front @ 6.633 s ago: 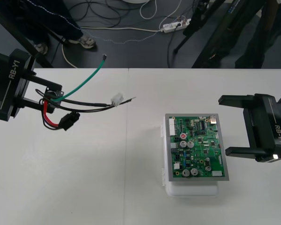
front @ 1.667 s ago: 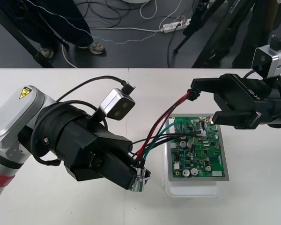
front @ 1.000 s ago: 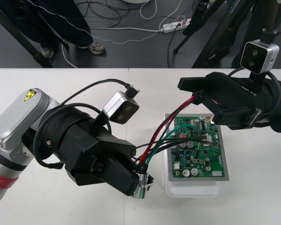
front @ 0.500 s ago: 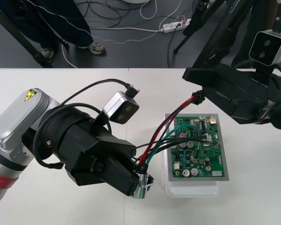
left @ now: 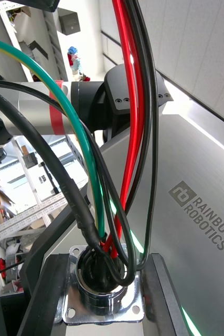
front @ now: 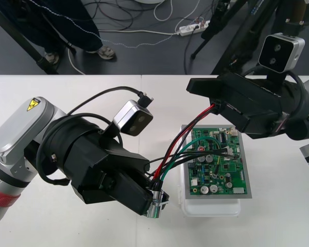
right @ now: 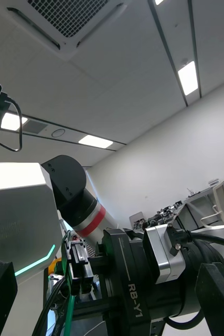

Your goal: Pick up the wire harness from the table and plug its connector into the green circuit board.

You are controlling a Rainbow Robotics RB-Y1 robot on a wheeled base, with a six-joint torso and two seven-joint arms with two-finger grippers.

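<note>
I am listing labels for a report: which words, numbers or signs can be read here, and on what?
"RB-Y1": on the left gripper.
"RAINBOW ROBOTICS": on the grey panel behind the wires.
Yellow warning triangle: on the left arm.
Green circuit board print: too small to read.

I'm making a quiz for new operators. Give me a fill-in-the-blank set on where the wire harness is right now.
1. The left gripper is shut on the round metal ____ with a flange.
2. The small black ____ is in the air by the right gripper.
3. The red, black and green wires arch over the green circuit board, which sits on a ____ base.
Missing: socket; plug; white.
</note>
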